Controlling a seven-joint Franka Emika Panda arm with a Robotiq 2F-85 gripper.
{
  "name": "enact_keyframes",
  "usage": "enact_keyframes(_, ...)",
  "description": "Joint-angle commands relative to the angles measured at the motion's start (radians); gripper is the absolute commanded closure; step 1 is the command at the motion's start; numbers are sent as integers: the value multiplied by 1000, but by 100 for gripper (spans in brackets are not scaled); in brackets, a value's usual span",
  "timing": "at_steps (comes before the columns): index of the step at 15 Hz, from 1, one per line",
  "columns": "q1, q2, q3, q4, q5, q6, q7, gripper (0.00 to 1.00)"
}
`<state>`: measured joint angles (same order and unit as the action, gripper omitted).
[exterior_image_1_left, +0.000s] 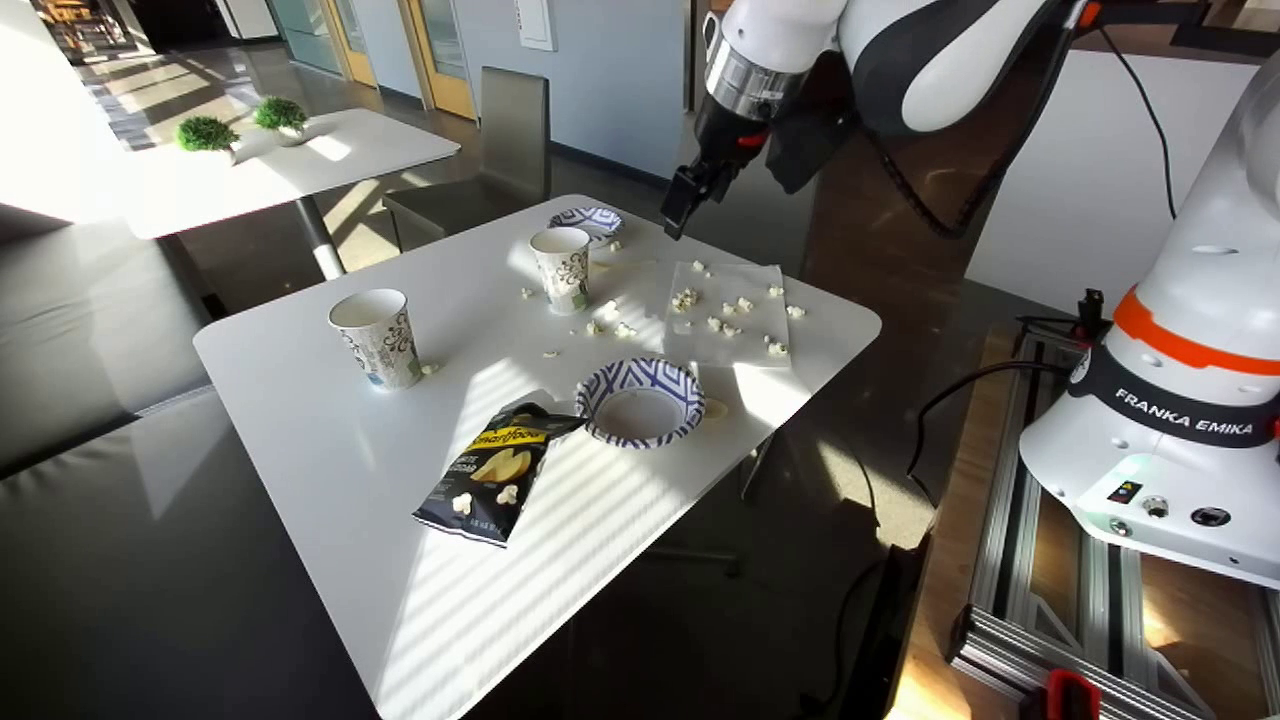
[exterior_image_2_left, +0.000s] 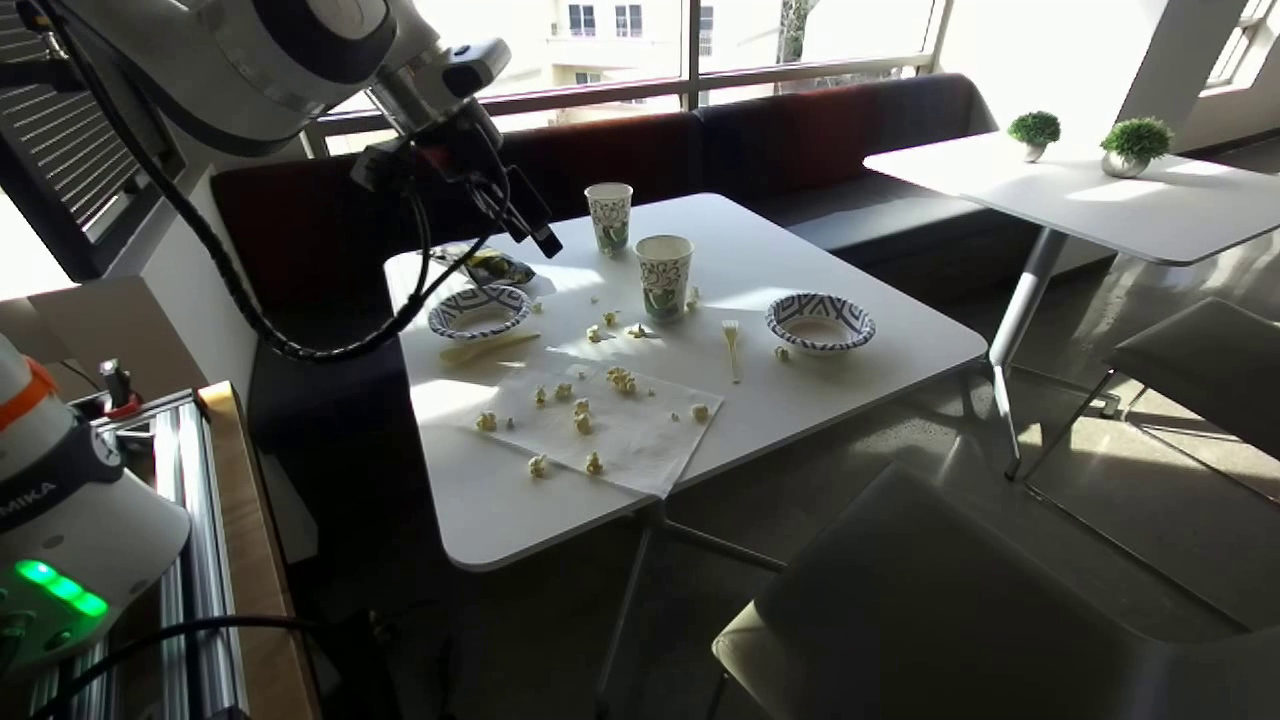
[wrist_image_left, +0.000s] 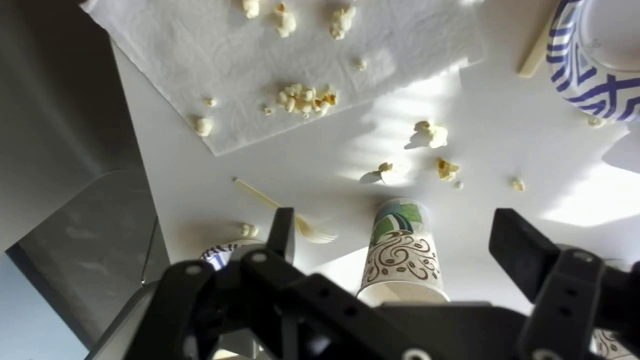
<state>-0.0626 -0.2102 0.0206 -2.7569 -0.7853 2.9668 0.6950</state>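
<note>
The tool (wrist_image_left: 397, 227) is spread wide, empty — a cup (wrist_image_left: 402, 257) stands upright past its gap, lower, I think, inside the counter's (wrist_image_left: 200, 185) edges.

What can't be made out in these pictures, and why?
Wrist view: bowl by the fork, mostly hidden by the tool.
Wrist view: other bowl, cut by the top and right edges.
Wrist view: lower-right cup, mostly hidden by the tool.
In both exterior views: inner bottoms of that cup and the middle cup, hidden by their walls.
In an exterior view: fine print on the bag, too small.
</note>
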Motion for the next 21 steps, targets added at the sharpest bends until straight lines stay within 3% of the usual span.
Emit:
enact_keyframes(1, 30, 192, -104, -3, -31, 248, -93, 0)
enact_keyframes(5, -4, 345, -91, -9, -113, 327, -129, 0)
enact_keyframes(9, -38, 386, -64, -9, -197, 257, -113, 0)
enact_keyframes(14, -40, 363, -55, 2, -232, 127, -116, 0)
enact_keyframes(21, 38, 298, 15, 20, -210, -193, -121, 0)
